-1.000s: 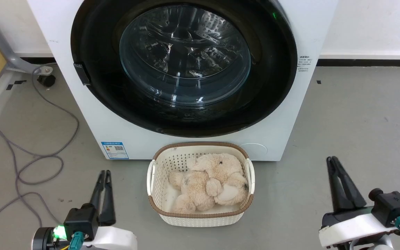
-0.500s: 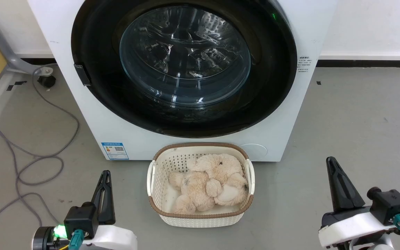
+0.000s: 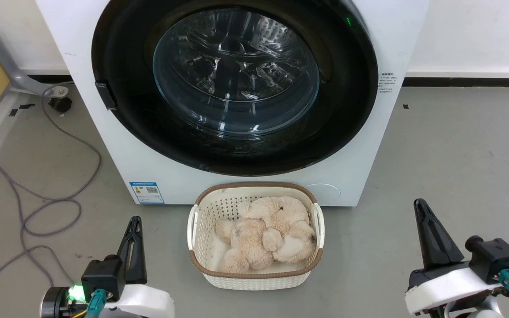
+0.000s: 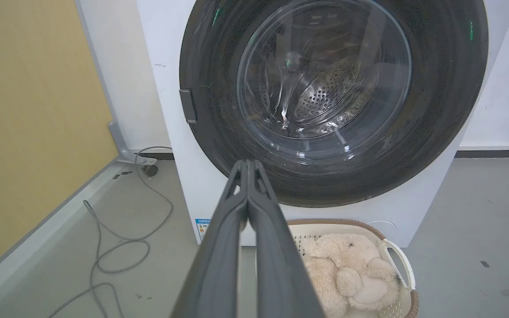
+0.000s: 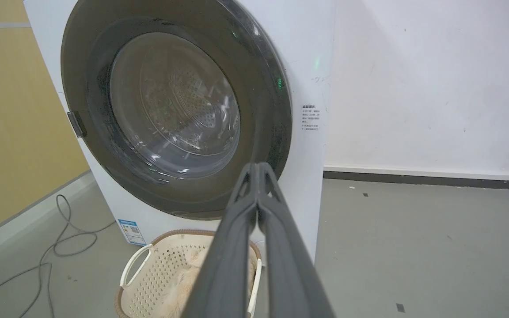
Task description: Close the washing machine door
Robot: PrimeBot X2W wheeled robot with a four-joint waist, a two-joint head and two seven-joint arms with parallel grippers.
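Observation:
The washing machine door (image 3: 237, 84) is a glossy black round door with a clear glass bowl. It lies flat against the front of the white washing machine (image 3: 387, 44), and the steel drum shows through the glass. A small latch tab sits on the door's left rim. My left gripper (image 3: 135, 219) is shut and empty, low at the left, well short of the machine. My right gripper (image 3: 419, 202) is shut and empty at the lower right. In the wrist views, the left gripper (image 4: 248, 162) and the right gripper (image 5: 258, 164) point at the door (image 4: 329, 88) (image 5: 170, 110) from a distance.
A white woven basket (image 3: 254, 279) holding a beige plush toy (image 3: 267, 232) stands on the floor against the machine's front, between my grippers. A grey cable (image 3: 60, 203) loops over the floor at the left, near a grey caster leg (image 3: 16, 70) and a yellow wall (image 4: 29, 110).
Both grippers' fingers have come together from slightly apart to shut. The head view has shifted a little; the door and basket have not moved.

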